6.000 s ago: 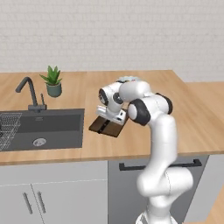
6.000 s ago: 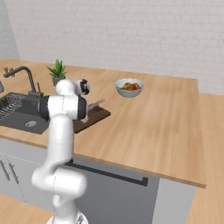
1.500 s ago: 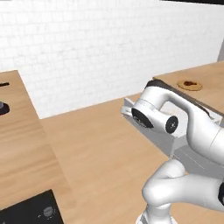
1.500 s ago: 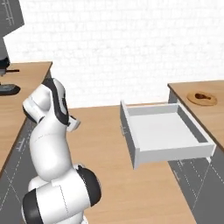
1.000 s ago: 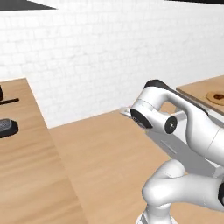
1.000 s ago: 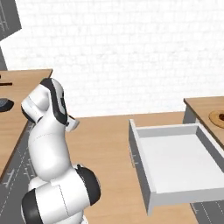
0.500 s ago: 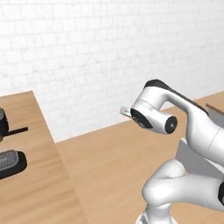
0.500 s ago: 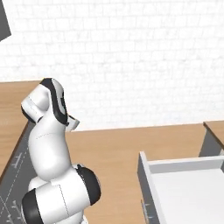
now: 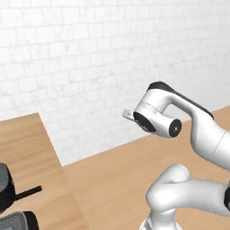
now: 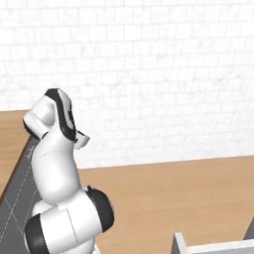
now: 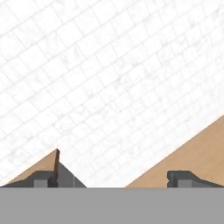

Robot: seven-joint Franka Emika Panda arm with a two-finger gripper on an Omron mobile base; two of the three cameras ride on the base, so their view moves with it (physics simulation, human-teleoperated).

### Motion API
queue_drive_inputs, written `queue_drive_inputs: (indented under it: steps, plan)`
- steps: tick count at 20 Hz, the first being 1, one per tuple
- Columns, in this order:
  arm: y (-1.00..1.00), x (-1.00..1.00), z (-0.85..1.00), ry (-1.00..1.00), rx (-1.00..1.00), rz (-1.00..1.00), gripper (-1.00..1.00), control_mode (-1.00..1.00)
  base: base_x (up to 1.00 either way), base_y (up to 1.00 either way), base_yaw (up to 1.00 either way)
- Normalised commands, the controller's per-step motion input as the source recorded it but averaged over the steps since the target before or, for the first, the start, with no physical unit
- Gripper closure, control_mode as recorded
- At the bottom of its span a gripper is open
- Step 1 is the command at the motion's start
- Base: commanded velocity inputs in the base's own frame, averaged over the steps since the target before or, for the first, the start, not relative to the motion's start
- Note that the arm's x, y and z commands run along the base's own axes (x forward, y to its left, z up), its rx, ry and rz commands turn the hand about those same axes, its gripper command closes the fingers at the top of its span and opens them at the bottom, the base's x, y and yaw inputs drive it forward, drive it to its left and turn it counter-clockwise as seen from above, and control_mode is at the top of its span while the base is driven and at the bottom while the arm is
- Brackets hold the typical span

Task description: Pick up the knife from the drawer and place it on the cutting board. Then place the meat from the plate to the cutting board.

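A kitchen in transit: at about nine o'clock in the left base view a wooden counter (image 9: 27, 148) carries a dark appliance (image 9: 5, 193) at its lower edge, while the white arm (image 9: 179, 121) rises at three o'clock, folded high before a white brick wall (image 9: 90, 67). In the right base view, the same arm stands at eight o'clock, and a corner of the white drawer (image 10: 198, 246) peeks in at five o'clock, pulled out over the wooden floor (image 10: 188, 198). The knife cannot be made out from here; the drawer's inside is cut off by the frame's edge.

In the hand view, the gripper (image 11: 116, 179) looks at wall and floor, its fingers (image 11: 186, 177) spread wide at six o'clock with nothing between them.

The step in hand appears to be the drive to the plate of meat, the knife already brought to the cutting board. To do it well, the robot would want to square up to the counter with the plate until the meat is in sight, then lower the open hand straight over the meat, fingers across its width.
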Motion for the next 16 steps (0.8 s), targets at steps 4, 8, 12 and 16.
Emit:
queue_drive_inputs:
  steps: [4, 8, 12, 16]
  plan:
    - [0.00, 0.00, 0.00, 0.00, 0.00, 0.00, -1.00, 1.00, 0.92, 0.23, -0.41]
    - [0.00, 0.00, 0.00, 0.00, 0.00, 0.00, -1.00, 1.00, 0.50, 0.13, -0.62]
    - [0.00, 0.00, 0.00, 0.00, 0.00, 0.00, -1.00, 1.00, 0.22, 0.01, -0.74]
    - [0.00, 0.00, 0.00, 0.00, 0.00, 0.00, -1.00, 1.00, 0.27, 0.04, -0.76]
